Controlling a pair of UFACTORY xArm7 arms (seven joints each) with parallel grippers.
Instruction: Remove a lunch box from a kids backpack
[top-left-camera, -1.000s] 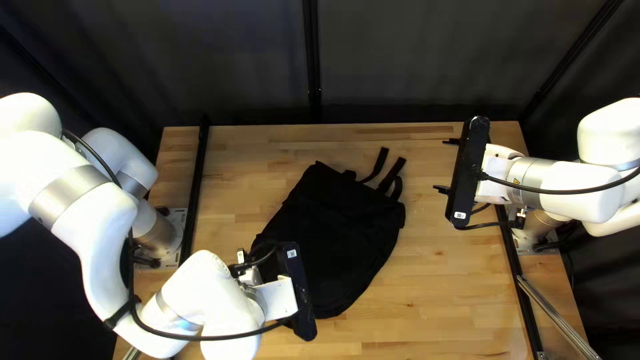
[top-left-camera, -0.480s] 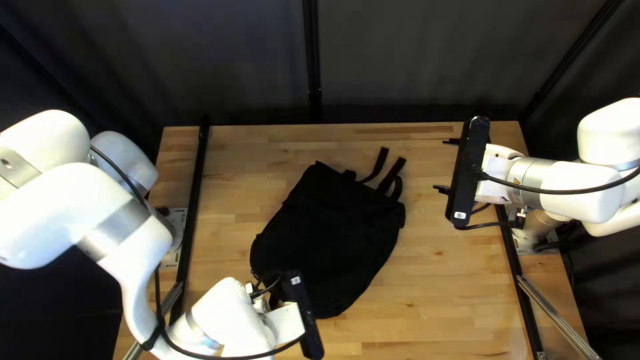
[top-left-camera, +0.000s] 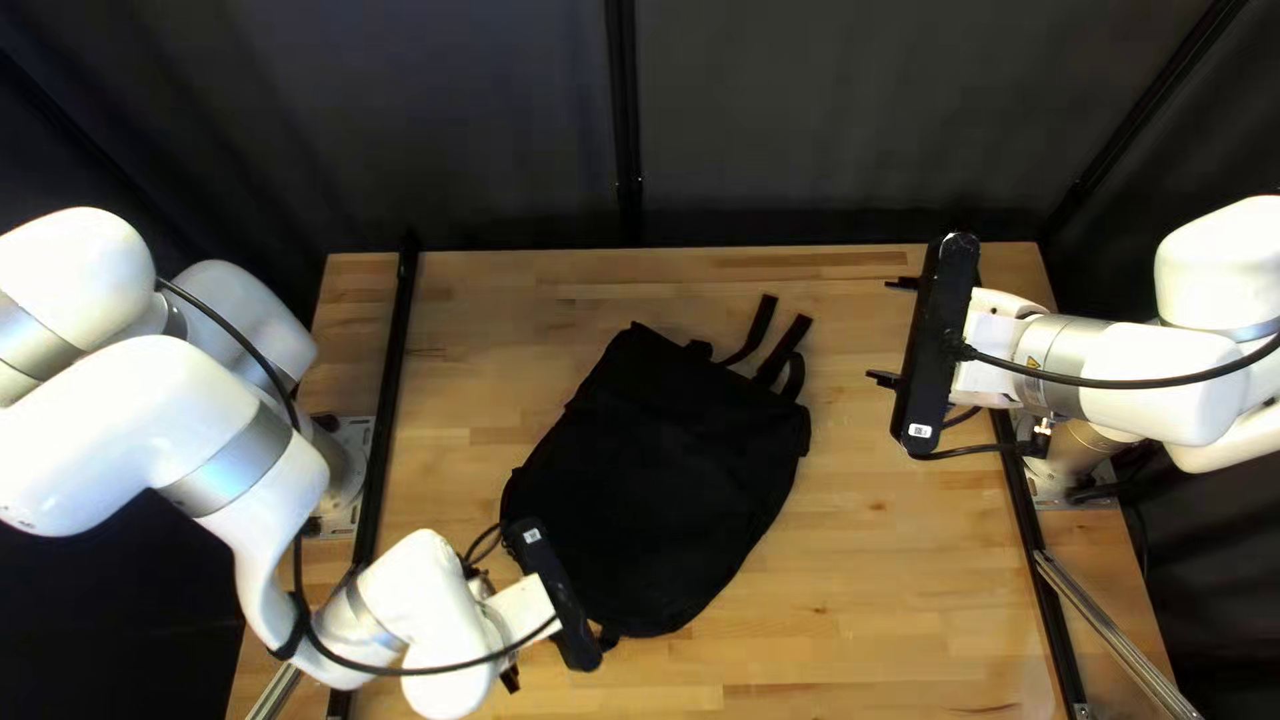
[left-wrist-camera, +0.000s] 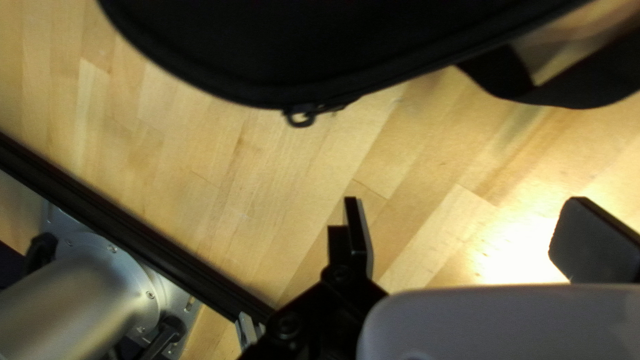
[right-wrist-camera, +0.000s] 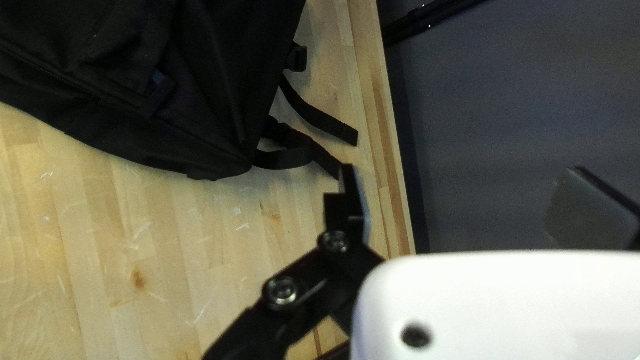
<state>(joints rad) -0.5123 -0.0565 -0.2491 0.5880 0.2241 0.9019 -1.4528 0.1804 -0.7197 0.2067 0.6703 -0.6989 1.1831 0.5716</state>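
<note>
"Item one?"
"Black backpack [top-left-camera: 654,480], lay on the table [top-left-camera: 907,574]; lunch box unseen, presumably inside."
"Item two?"
"Left gripper [left-wrist-camera: 475,233]: spread, empty, stood near the zipper pull [left-wrist-camera: 300,119], probably for unzipping. Right gripper [right-wrist-camera: 472,203]: spread, empty, apart, likely in reserve."

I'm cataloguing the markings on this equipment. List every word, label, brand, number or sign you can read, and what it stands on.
No text is readable.
Small white label on the left wrist bar: too small to read.
Second white label on the right wrist bar: too small to read.
Black backpack: no print shows.
</note>
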